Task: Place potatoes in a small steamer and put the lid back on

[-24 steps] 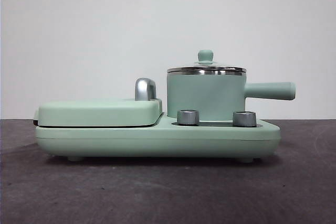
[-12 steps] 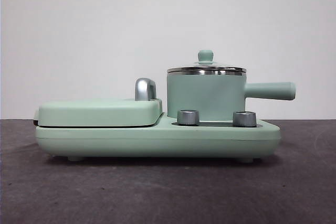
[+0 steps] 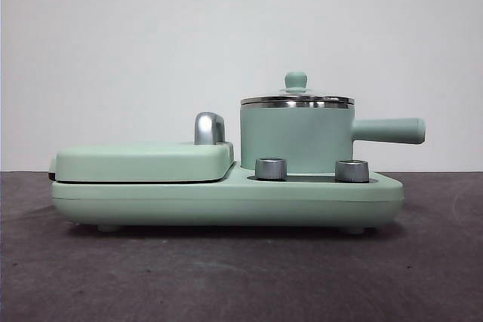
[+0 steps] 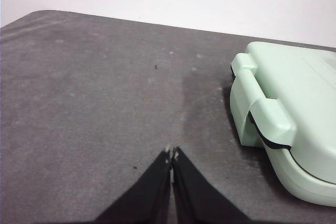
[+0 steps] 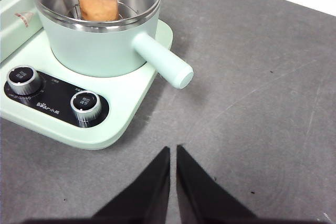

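Change since earlier frames: none visible in the front view; steamer, lid and cooker base sit as before, no arm in that view.
Potato [image 5: 97,1]: inside the steamer, orange-brown lump seen through the glass in the right wrist view, resting on what looks like a wire rack.
Steamer [image 3: 296,139]: upright on the cooker base [image 3: 226,200], behind the two knobs [image 3: 271,168], side handle [image 3: 389,130] pointing out past the base's end.
Lid [image 3: 296,99]: seated level on the steamer rim, green knob [image 3: 295,80] on top; no gap visible along the steel rim in the front view.
Griddle cover [image 3: 143,162]: closed, on the base's other half, beside the steamer; chrome handle [image 3: 209,127] upright behind it.
Left claw [image 4: 171,153]: jaws pressed together, holding nothing, above bare surface [image 4: 94,103] off the base's griddle end, well apart from the steamer.
Right claw [image 5: 172,149]: jaws nearly together with a thin slit between them, holding nothing, above bare surface off the base's knob corner, clear of the side handle.
Done, as judged: potato in, lid back on.
Left, as judged: nothing of the task itself; both claws already clear of the cooker.
Uncertain: whether the lid is fully seated all round, far side of the rim hidden.
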